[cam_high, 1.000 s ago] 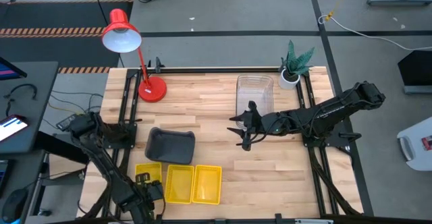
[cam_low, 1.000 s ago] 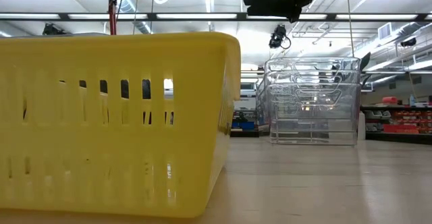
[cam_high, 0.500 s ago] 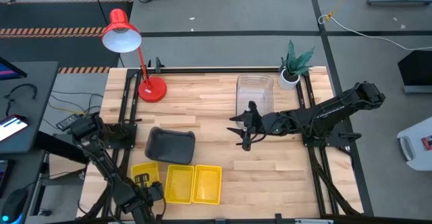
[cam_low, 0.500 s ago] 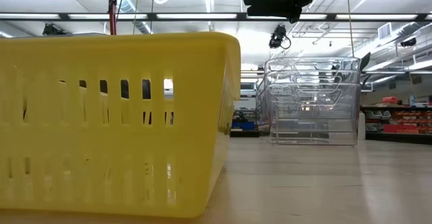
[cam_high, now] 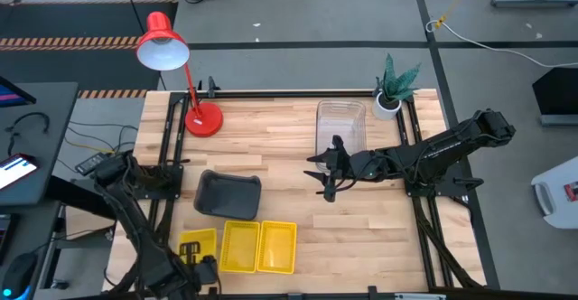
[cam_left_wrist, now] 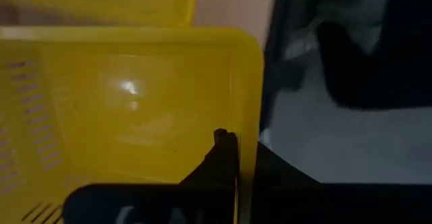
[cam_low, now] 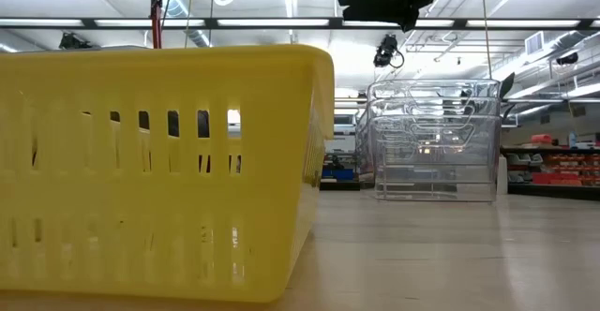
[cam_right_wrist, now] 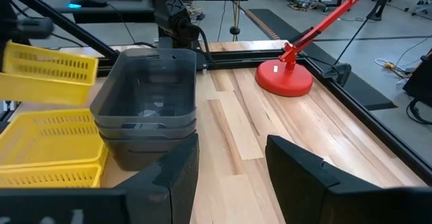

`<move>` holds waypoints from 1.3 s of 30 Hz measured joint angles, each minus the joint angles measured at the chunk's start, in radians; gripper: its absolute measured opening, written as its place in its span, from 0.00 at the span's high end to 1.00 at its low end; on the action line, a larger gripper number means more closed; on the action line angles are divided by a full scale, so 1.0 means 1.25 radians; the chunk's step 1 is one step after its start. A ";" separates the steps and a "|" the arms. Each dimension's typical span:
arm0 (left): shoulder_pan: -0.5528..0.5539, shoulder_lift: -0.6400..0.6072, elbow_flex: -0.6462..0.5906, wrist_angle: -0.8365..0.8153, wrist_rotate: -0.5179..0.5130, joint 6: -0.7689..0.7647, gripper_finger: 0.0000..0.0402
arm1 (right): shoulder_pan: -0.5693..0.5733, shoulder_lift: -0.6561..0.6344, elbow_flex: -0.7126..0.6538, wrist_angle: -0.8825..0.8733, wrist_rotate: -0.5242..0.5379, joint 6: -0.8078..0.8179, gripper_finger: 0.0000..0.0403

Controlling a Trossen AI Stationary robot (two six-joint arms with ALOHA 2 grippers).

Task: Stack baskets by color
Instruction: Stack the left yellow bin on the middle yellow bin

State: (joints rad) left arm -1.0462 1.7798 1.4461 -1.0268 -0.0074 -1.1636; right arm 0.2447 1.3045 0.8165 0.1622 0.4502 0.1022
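Three yellow baskets sit at the table's near left. The leftmost one (cam_high: 197,244) is up in the air under my left gripper (cam_high: 197,262), which is shut on it. It also shows raised in the right wrist view as the lifted yellow basket (cam_right_wrist: 47,72). The other two yellow baskets (cam_high: 259,246) rest flat on the table side by side. A stack of dark grey baskets (cam_high: 228,193) stands behind them. The clear baskets (cam_high: 340,126) are stacked at the far middle. My right gripper (cam_high: 327,172) hovers open, mid-table, beside the clear stack. My left gripper pinches the near side wall of the leftmost yellow basket at its rim (cam_left_wrist: 246,126), one finger (cam_left_wrist: 221,153) inside the basket and the other outside. The fingers come from above, pointing down. The basket hangs lifted clear of the table, slightly tilted.
A red lamp with its base (cam_high: 203,119) stands at the far left, and a white plant pot (cam_high: 388,104) at the far right corner. Bare wood lies between the grey stack and the right arm. In the low view a yellow basket (cam_low: 159,170) fills the left half.
My left gripper has shut on the leftmost yellow basket's wall and gone up with it. The basket has come off the table and shifted a little toward the near edge. The right arm has kept still.
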 joint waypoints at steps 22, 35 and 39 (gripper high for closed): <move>0.031 0.024 0.078 0.043 -0.390 0.105 0.98 | 0.003 0.002 0.000 0.014 -0.027 0.004 0.56; 0.067 0.134 0.078 0.044 -0.345 0.125 0.98 | 0.022 0.003 0.000 0.019 -0.030 0.001 0.56; 0.077 0.149 0.078 0.040 -0.275 0.133 0.98 | 0.024 0.003 0.000 0.019 -0.029 0.000 0.56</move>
State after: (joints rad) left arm -0.9496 1.9656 1.5436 -0.9769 -0.3507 -0.9978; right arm 0.2749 1.3079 0.8169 0.1860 0.4137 0.1024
